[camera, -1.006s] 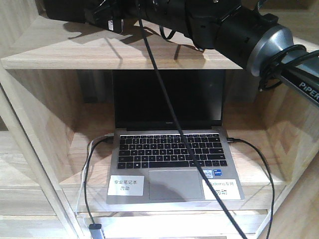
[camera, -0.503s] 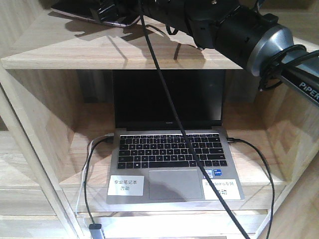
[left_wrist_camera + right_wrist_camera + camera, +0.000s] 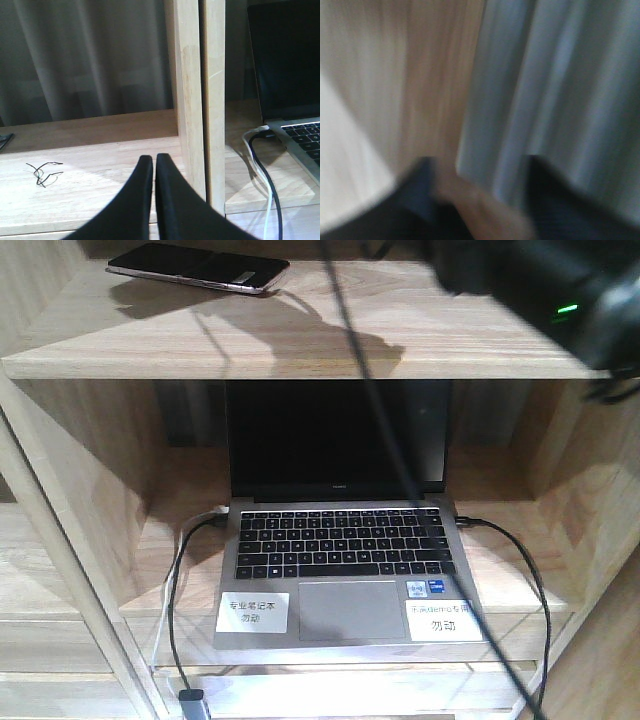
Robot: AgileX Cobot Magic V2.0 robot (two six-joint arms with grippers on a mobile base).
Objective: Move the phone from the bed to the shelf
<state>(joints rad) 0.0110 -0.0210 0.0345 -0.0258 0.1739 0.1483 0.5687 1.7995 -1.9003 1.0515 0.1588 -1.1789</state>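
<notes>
The phone (image 3: 197,265), a thin glossy black slab with a pinkish rim, lies flat on the upper board of the pale wooden shelf (image 3: 300,345), at its back left. Nothing grips it. A blurred black part of my right arm (image 3: 540,280) crosses the top right corner, away from the phone. In the blurred right wrist view my right gripper (image 3: 477,172) stands open, nothing between its fingers, facing a wooden upright and a grey curtain. My left gripper (image 3: 153,162) is shut and empty, low over a shelf board (image 3: 90,175). The bed is out of view.
An open grey laptop (image 3: 345,540) with white stickers sits in the compartment below the phone, with black cables (image 3: 175,610) on both sides. A wooden upright (image 3: 200,100) stands just right of my left gripper. A small tangle of black wire (image 3: 42,172) lies on the left board.
My right arm has drawn back to the right, off the upper board. The phone it was at now lies free on the shelf.
</notes>
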